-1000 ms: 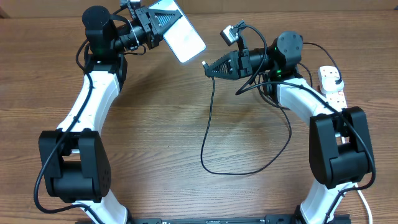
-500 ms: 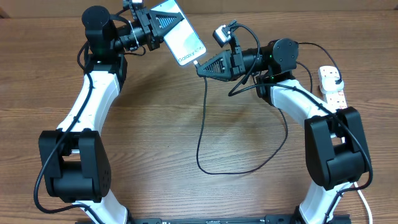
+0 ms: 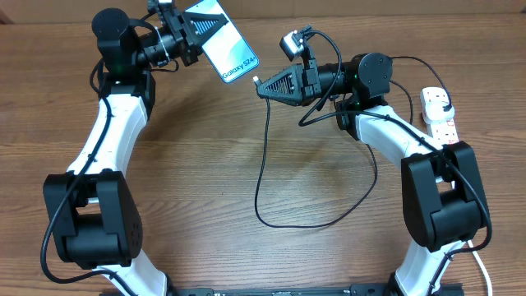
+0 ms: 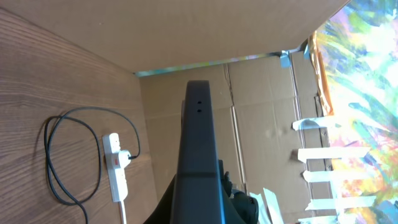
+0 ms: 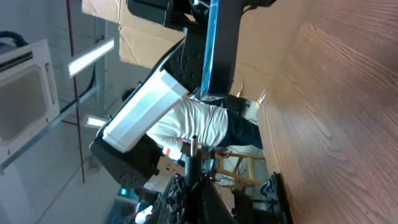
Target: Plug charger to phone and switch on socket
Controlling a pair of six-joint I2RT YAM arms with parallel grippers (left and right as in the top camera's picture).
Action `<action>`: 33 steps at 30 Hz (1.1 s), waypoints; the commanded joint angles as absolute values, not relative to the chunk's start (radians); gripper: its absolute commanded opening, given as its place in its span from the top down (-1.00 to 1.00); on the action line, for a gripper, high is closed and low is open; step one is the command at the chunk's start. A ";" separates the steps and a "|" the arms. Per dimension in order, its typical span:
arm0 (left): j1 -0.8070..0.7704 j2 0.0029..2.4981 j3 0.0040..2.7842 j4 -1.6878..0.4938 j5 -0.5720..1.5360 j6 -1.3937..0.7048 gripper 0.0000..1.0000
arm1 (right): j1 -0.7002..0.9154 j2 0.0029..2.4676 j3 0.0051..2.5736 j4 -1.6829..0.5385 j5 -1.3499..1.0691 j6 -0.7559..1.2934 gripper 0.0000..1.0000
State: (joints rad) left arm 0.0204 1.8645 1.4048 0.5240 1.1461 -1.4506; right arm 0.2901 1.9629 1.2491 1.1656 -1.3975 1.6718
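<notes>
My left gripper (image 3: pixel 197 34) is shut on the phone (image 3: pixel 224 49) and holds it tilted above the table at the back left, its light blue screen up and the dark text at the lower right short edge. In the left wrist view the phone (image 4: pixel 199 155) shows edge-on between the jaws. My right gripper (image 3: pixel 267 85) is shut on the charger's connector tip (image 3: pixel 256 80), a short gap right of the phone's text edge. The black cable (image 3: pixel 261 164) hangs down and loops over the table. The right wrist view shows the tip (image 5: pixel 193 146) below the phone's edge (image 5: pixel 219 43).
The white socket strip (image 3: pixel 438 115) lies at the table's right edge with a plug in it (image 3: pixel 433 103); it also shows in the left wrist view (image 4: pixel 115 168). The cable loop (image 3: pixel 296 224) lies on the middle of the wooden table. Cardboard walls stand behind.
The left arm has swung the phone to the left, away from the connector tip, which half a second ago was at the phone's edge. The right gripper has shifted slightly left.
</notes>
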 commanded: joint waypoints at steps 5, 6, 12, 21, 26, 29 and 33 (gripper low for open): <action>0.019 1.860 1.415 0.536 1.172 -1.475 0.91 | 0.314 1.965 1.266 1.174 -1.353 1.676 0.92; 0.019 1.860 1.415 0.536 1.173 -1.475 0.91 | 0.315 1.965 1.266 1.174 -1.352 1.676 0.93; 0.019 1.860 1.415 0.536 1.187 -1.483 0.91 | 0.315 1.965 1.266 1.174 -1.351 1.668 0.93; 0.011 1.860 1.415 0.536 1.199 -1.493 0.91 | 0.315 1.965 1.266 1.174 -1.346 1.669 0.93; 0.007 1.860 1.415 0.536 1.201 -1.509 0.91 | 0.315 1.965 1.266 1.174 -1.343 1.668 0.92; 0.005 1.860 1.415 0.535 1.198 -1.509 0.91 | 0.315 1.965 1.266 1.174 -1.343 1.669 0.92; 0.005 1.860 1.415 0.535 1.197 -1.509 0.91 | 0.315 1.965 1.266 1.173 -1.342 1.668 0.92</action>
State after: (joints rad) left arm 0.0128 1.8645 1.4048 0.5243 1.1828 -1.4918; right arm 0.3141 1.9629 1.2491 1.1660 -1.3567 1.6711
